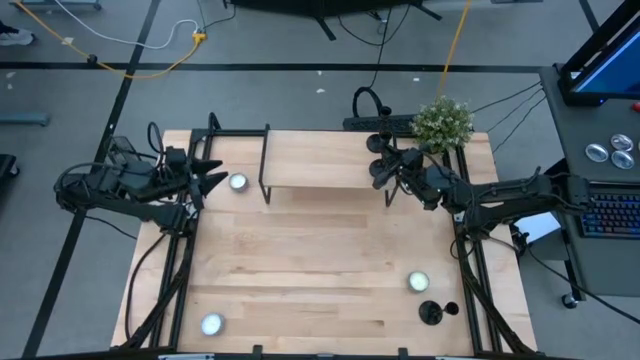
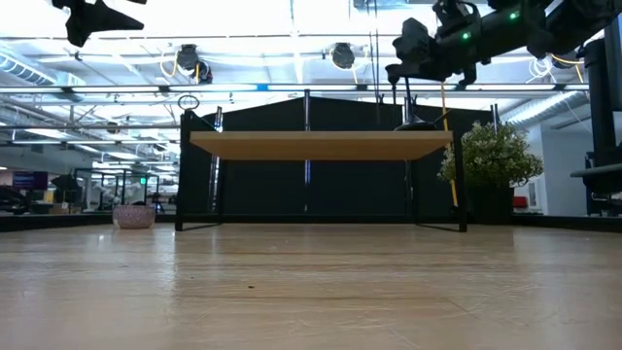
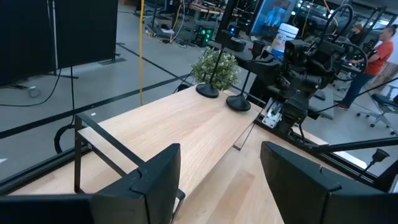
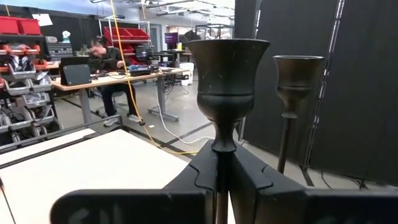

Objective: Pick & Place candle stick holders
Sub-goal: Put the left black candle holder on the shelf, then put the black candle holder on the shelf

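Note:
Three black candle stick holders show. My right gripper (image 1: 388, 172) is shut on one (image 4: 229, 68), over the right end of the wooden shelf (image 1: 310, 160). A second holder (image 4: 297, 81) stands just beyond it on the shelf on its disc base. The third (image 1: 435, 312) stands upright on the table near the front right corner. My left gripper (image 1: 215, 180) is open and empty at the table's far left, level with the shelf's left end. My right gripper pinches the holder's thin stem (image 4: 224, 148) between its two fingers, just below the cup. The fingers come level from the table's right side and lie across the stem. The holder stands upright, its disc base (image 2: 413, 126) at the shelf top; whether it touches, I cannot tell.
Three small tea lights lie on the table, at the far left (image 1: 238, 182), the front right (image 1: 418, 282) and the front left (image 1: 211, 323). A potted green plant (image 1: 443, 122) stands behind the shelf's right end. People sit and stand at desks beyond the table.

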